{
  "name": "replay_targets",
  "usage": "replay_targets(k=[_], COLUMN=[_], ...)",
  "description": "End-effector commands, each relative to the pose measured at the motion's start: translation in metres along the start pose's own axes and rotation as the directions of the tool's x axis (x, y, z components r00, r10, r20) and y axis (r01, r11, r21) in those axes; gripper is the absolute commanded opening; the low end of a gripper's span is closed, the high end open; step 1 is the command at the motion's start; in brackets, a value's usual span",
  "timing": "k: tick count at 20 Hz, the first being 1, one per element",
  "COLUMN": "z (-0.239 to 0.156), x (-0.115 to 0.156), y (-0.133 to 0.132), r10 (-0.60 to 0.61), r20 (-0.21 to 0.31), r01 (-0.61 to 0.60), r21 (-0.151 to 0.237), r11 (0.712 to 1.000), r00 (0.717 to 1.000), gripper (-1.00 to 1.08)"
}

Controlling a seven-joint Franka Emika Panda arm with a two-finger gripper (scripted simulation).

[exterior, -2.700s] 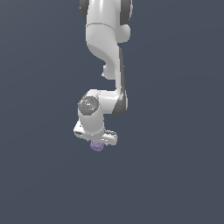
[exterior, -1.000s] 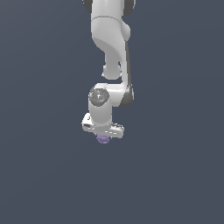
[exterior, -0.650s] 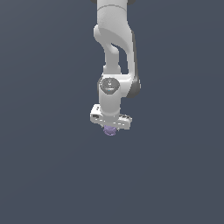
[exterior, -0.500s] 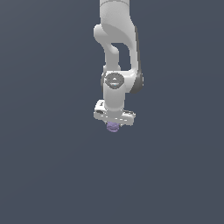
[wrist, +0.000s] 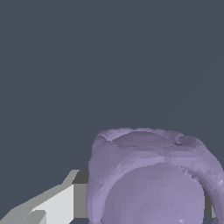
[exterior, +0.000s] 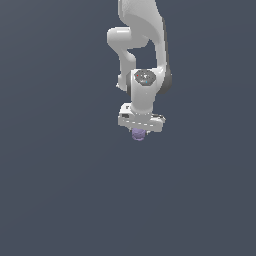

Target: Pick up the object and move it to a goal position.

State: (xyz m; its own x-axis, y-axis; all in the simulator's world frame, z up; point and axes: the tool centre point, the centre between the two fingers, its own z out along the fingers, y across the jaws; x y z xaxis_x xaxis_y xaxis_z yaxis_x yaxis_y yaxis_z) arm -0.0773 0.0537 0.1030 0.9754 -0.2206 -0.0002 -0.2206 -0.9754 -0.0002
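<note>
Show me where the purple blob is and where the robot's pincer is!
purple blob [wrist: 153,179], wrist view, on its rounded front.
purple blob [exterior: 138,134], exterior view, on the part poking out below the pincer.
pincer [exterior: 138,133], exterior view, between its fingertips.

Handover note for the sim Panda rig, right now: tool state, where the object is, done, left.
Tool: shut on the pale purple blob, which pokes out just below the white hand in the exterior view; one finger shows beside it in the wrist view.
Blob: in the grasp, over plain dark ground; whether it is off the surface cannot be told.
Done: pick.
Left: carry to the goal and settle it there. No goal marker shows in either view.
</note>
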Motion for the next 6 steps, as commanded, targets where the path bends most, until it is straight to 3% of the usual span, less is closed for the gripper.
replay_targets(k=[1, 6], z=[-0.0037, -0.0066], x=[-0.0084, -0.0144], y=[-0.0052, -0.0096], r10=[0.001, 0.001], r20=[0.000, 0.000], r01=[-0.001, -0.001], r21=[0.000, 0.000], r11=[1.000, 1.000], r00=[1.000, 1.000], gripper=[-1.00, -1.00])
